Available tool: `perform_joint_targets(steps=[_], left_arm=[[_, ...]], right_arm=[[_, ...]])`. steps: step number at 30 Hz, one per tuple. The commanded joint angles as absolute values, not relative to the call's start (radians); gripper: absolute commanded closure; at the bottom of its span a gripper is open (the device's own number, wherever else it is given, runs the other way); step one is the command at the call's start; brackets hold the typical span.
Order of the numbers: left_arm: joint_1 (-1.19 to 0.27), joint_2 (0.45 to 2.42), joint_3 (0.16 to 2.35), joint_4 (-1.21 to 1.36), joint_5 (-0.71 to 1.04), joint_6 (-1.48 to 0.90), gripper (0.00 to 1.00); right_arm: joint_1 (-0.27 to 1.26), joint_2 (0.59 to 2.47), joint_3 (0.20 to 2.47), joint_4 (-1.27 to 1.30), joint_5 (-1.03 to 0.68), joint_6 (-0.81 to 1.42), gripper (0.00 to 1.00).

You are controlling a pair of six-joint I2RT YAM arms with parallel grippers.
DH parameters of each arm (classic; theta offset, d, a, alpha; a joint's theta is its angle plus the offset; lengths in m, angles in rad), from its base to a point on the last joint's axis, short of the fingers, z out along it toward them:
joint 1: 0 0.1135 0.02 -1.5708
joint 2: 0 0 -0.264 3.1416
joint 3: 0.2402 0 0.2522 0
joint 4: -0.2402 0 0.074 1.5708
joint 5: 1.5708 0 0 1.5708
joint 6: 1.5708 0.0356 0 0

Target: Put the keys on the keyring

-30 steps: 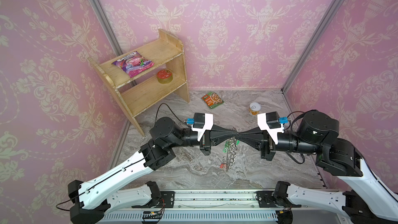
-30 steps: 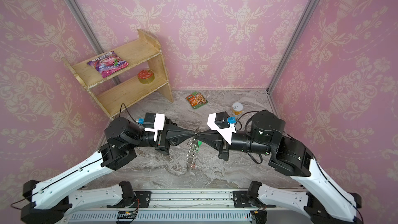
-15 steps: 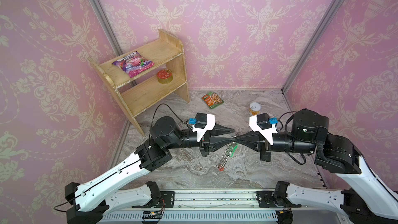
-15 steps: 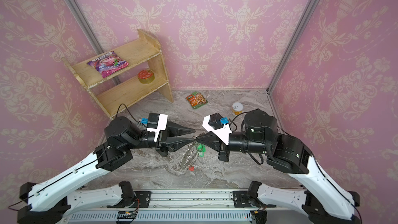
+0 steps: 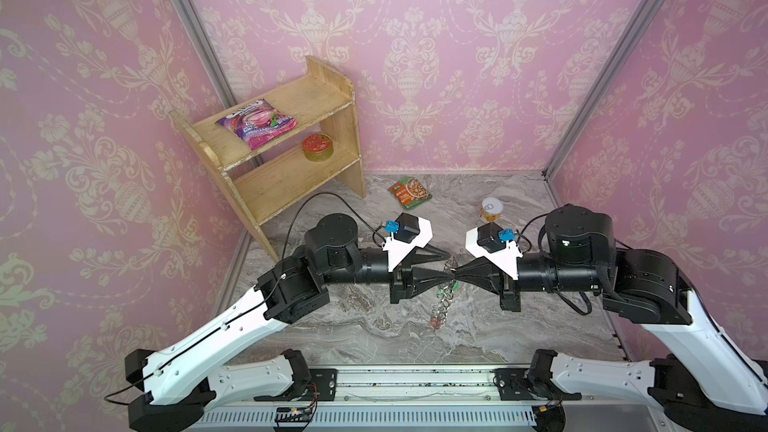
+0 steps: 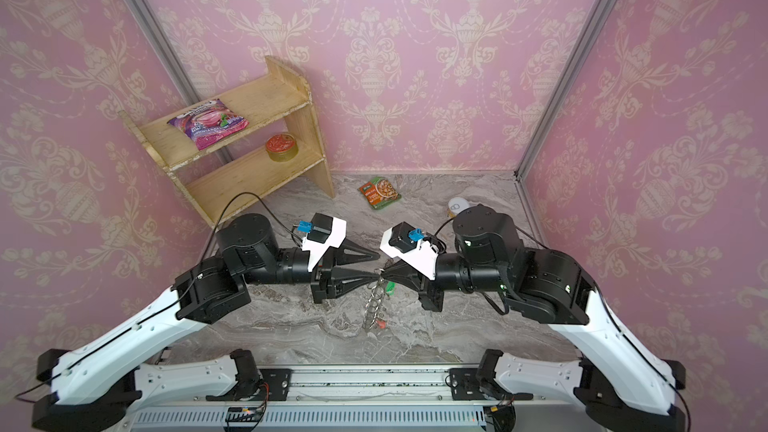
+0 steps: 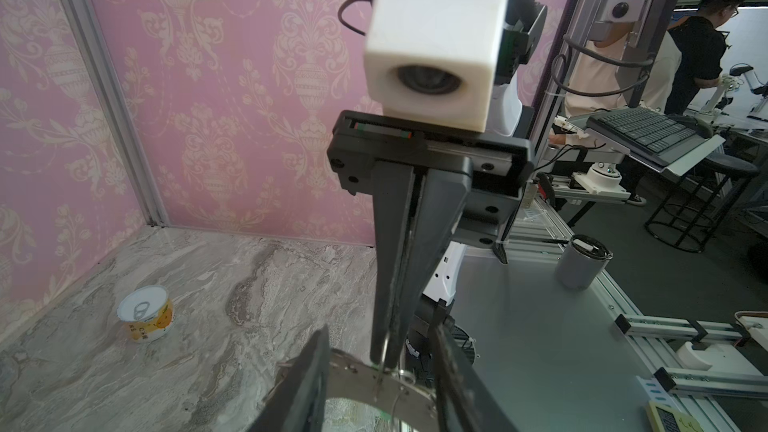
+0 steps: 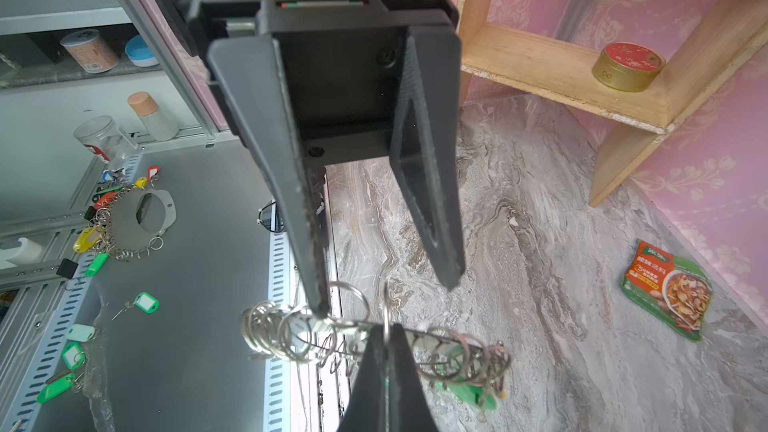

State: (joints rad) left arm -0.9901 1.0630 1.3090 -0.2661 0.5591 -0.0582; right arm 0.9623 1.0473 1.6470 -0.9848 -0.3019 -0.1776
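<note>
The keyring (image 5: 442,305) hangs edge-on above the marble floor between both arms; in the right wrist view its wire loops (image 8: 449,351) fan out sideways. A green key (image 6: 390,288) and a red key (image 6: 379,324) dangle from it. My right gripper (image 5: 456,274) (image 8: 386,330) is shut on one wire loop at the keyring's top. My left gripper (image 5: 450,265) (image 7: 381,324) faces it, open, its fingers (image 8: 432,201) spread either side of the grey plate (image 7: 357,380). One left fingertip touches the loops.
A wooden shelf (image 5: 291,147) at the back left carries a purple packet (image 5: 257,122) and a red-lidded tin (image 5: 318,147). A green-orange food packet (image 5: 411,192) and a small can (image 5: 491,209) lie behind the grippers. Outside the cell, another ring plate (image 8: 141,214) with loose keys.
My left gripper has opened and let go of the keyring. The keyring swung sideways, then settled hanging from the right gripper, which moved down.
</note>
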Motion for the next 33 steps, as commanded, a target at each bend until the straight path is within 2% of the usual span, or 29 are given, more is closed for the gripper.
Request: perform_joint_targets(steps=[1,15,23,26,29,33], left_arm=[[-0.982,1.074,1.351,-0.327,0.564,-0.035,0.66],[-0.982,1.101,1.371,-0.334,0.612,-0.037,0.89],[-0.983,1.108,1.379,-0.35,0.627,-0.033,0.91],[-0.983,1.108,1.379,-0.351,0.635,-0.032,0.86],[-0.983,1.108,1.379,-0.356,0.636,-0.031,0.86],[-0.983,1.108,1.376,-0.357,0.637,-0.029,0.89]], right_arm=[[0.955,1.052,1.681,-0.965,-0.308,-0.196,1.0],[0.952,1.054,1.685,-0.956,-0.309,-0.2,1.0],[0.949,1.045,1.683,-0.943,-0.302,-0.2,1.0],[0.948,1.041,1.68,-0.938,-0.301,-0.199,1.0],[0.945,1.038,1.679,-0.934,-0.297,-0.198,1.0],[0.944,1.035,1.677,-0.929,-0.301,-0.195,1.0]])
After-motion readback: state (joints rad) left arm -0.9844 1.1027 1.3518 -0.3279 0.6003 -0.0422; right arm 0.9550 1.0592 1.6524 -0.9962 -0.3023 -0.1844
